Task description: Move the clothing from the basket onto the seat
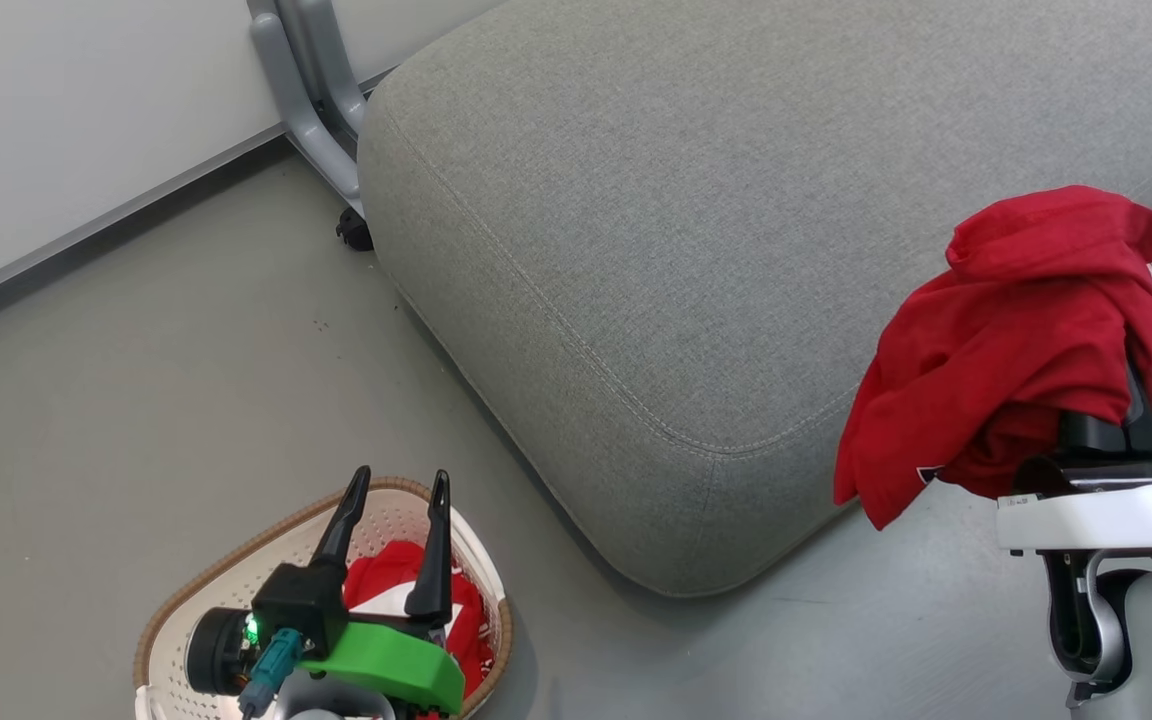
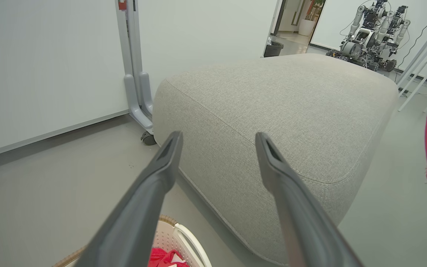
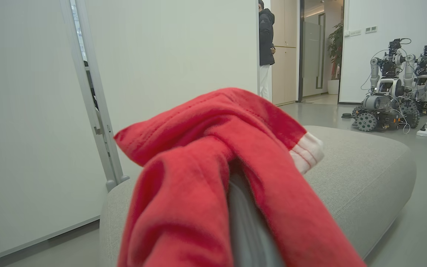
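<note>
While left gripper (image 1: 401,475) jaws gape above basket (image 1: 226,600), right gripper (image 3: 243,193) jaws clamp clothing (image 1: 1016,330) near seat (image 1: 686,200).

Right hand (image 3: 244,218): fingers were wrapped in the red garment (image 1: 1021,330). Tips were hidden, and one blurred grey strip showed in the right wrist view. The marking at the garment's lower hem was too small to read.

Basket (image 1: 236,565): cut off by the head view's bottom edge, near side behind the left hand (image 1: 401,473). The clothing (image 1: 384,578) inside was largely covered by that hand.

Seat (image 1: 686,250): ran off the top and right edges.

Person (image 3: 266,48) in the doorway: partly behind the wall panel, head cut by the top edge.
</note>
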Controlling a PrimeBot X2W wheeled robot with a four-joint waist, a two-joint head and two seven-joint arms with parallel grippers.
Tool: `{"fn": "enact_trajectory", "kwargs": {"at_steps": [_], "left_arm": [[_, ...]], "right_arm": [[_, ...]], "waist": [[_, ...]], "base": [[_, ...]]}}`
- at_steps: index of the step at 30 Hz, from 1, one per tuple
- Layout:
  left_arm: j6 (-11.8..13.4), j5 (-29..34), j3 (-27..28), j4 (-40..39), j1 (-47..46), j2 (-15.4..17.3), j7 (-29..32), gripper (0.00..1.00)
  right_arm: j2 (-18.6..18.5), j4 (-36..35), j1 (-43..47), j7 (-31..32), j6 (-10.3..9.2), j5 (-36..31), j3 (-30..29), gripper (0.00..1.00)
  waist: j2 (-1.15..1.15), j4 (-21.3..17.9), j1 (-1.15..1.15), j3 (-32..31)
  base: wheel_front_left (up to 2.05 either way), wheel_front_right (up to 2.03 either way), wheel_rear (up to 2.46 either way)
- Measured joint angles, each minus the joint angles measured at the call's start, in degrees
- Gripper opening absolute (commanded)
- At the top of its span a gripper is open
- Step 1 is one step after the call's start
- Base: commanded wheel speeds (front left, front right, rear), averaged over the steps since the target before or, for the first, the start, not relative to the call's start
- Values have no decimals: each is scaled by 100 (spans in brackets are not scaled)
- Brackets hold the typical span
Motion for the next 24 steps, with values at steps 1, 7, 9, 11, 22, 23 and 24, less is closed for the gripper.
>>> {"fn": "enact_trajectory", "kwargs": {"at_steps": [1, 7, 9, 11, 22, 23, 24], "left_arm": [[2, 0, 4, -2, 1, 0, 0, 100], [52, -9, 26, -24, 62, 0, 0, 100], [58, 26, 27, -37, 78, -1, 0, 100], [86, 100, 32, -70, 69, -2, 0, 100], [-51, 582, -108, -44, -795, -8, 1, 100], [-56, 621, -129, -42, -885, -7, 1, 100], [-71, 645, -152, -37, -980, -5, 1, 100]], "right_arm": [[0, 7, -5, 0, 0, -4, 0, 0], [-160, 29, -241, 0, 0, -38, 80, 0], [-253, 25, -422, 0, 0, -36, 122, 0], [-361, 0, -699, 0, 0, 15, 105, 0], [-1180, -102, -2556, 0, 0, 270, -503, 0], [-1284, -88, -2725, 0, 0, 270, -555, 0], [-1390, -79, -2898, 0, 0, 276, -622, 0]], "waist": [[0, 1, 0, 0], [0, -5, 0, 39], [0, -13, 0, 76], [0, -24, 0, 153], [0, 157, 0, 1016], [0, 204, 0, 1133], [0, 255, 0, 1255]], "base": [[0, 0, 0], [0, 0, 0], [0, 0, 0], [0, 0, 0], [0, 0, 0], [0, 0, 0], [0, 0, 0]]}}
